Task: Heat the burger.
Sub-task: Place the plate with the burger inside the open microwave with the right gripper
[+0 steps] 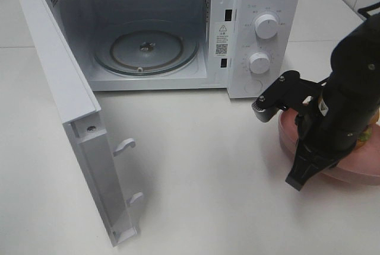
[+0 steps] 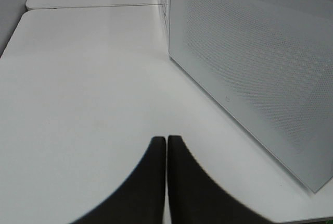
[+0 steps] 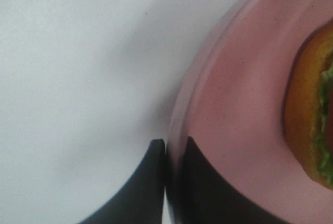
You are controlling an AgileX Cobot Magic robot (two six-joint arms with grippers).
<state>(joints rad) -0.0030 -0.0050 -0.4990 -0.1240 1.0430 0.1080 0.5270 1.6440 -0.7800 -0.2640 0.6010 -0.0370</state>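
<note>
**A:** What is the condition of the right gripper?

**B:** Closed. Its two black fingers pinch the raised rim of the pink plate. One finger sits outside the rim over the table and the other inside, on the plate floor.

**A:** Where is the burger?

**B:** On that plate, set in from the gripped edge and clear of the fingers. The wrist view shows the golden bun with green lettuce at its side. From above, the right arm covers most of it.

**A:** Where is the plate?

**B:** Held slightly above the white table, just in front of the microwave, below its control panel and two dials.

**A:** And the microwave?

**B:** The door is swung fully open toward the left. The glass turntable inside is bare.

**A:** What about the left gripper?

**B:** Closed, fingertips touching, with nothing between them. It hangs over the bare table, near the perforated outer face of the open door.
</note>
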